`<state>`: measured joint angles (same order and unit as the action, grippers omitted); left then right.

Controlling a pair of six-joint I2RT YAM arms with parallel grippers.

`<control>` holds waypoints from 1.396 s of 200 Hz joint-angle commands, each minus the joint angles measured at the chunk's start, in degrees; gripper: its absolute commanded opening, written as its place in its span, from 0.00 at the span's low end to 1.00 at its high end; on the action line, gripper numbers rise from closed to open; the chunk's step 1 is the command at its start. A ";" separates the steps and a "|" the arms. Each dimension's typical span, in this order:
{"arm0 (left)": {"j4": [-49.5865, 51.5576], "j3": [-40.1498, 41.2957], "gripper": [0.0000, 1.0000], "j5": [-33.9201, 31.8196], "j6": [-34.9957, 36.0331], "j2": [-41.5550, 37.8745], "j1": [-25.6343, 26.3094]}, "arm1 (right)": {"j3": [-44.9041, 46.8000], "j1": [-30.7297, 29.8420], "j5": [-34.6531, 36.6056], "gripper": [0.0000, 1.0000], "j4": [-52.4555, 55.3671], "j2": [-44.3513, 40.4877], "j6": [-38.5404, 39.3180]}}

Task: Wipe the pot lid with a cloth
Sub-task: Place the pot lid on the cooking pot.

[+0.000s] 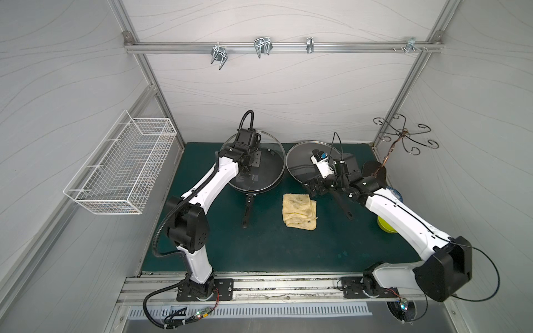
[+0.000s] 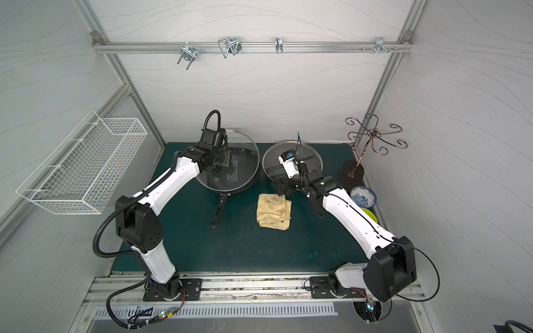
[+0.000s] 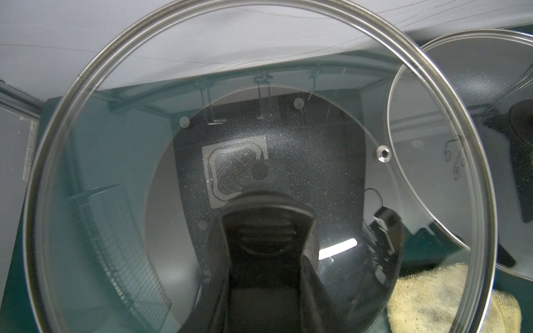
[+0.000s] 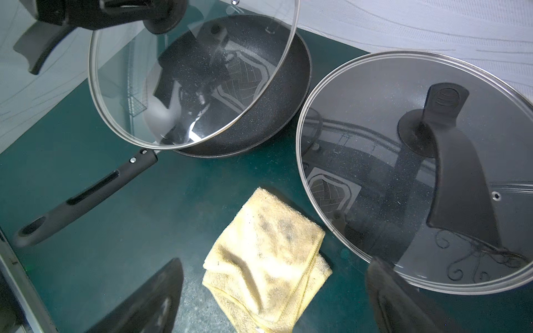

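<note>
Left gripper (image 3: 265,274) holds the tilted glass lid (image 1: 269,163) by its handle (image 3: 262,230), behind the cloth (image 1: 300,212); right gripper (image 1: 313,186), jaws wide, hovers at the cloth's far edge. Bare mat (image 1: 259,248) rings the cloth; right arm (image 1: 403,219) half-hides a green bowl (image 1: 385,227).

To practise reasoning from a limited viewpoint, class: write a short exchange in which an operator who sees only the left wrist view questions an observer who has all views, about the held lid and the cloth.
Operator: Is my pot lid lifted or seated?
Observer: Lifted. The left gripper holds it tilted by its handle, with the far side raised above the pan, as the right wrist view shows.
Operator: I see only a corner of the cloth. Is anything holding it?
Observer: No. It lies folded on the mat, and the right gripper hovers open and empty by its far edge.
</note>
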<state>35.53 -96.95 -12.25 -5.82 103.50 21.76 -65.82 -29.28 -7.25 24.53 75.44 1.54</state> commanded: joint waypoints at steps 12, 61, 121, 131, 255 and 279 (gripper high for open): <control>-5.19 -8.35 0.00 0.67 -0.42 1.77 -0.40 | -0.47 0.78 -0.67 0.99 1.40 -2.82 0.77; -3.71 -11.68 0.00 0.69 -0.52 5.56 -0.75 | 0.07 1.62 -0.49 0.99 1.75 -3.65 1.13; -1.50 -13.86 0.00 1.52 -1.50 9.48 -1.19 | 0.17 2.29 -0.62 0.99 2.27 -4.31 2.07; -0.96 -13.99 0.00 1.87 -1.69 9.94 -1.19 | 0.17 2.45 -0.66 0.99 2.36 -4.32 2.20; 7.71 -19.59 0.00 3.54 -8.29 16.31 -2.91 | -0.36 4.07 -2.29 0.99 2.64 -3.47 3.61; 10.66 -21.48 0.00 3.47 -9.66 18.18 -3.37 | -0.44 4.14 -2.66 0.99 2.32 -2.96 3.27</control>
<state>48.03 -112.07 -7.05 -12.45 120.90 19.14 -65.71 -25.52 -8.71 26.17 72.47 4.49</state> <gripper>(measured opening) 0.325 0.990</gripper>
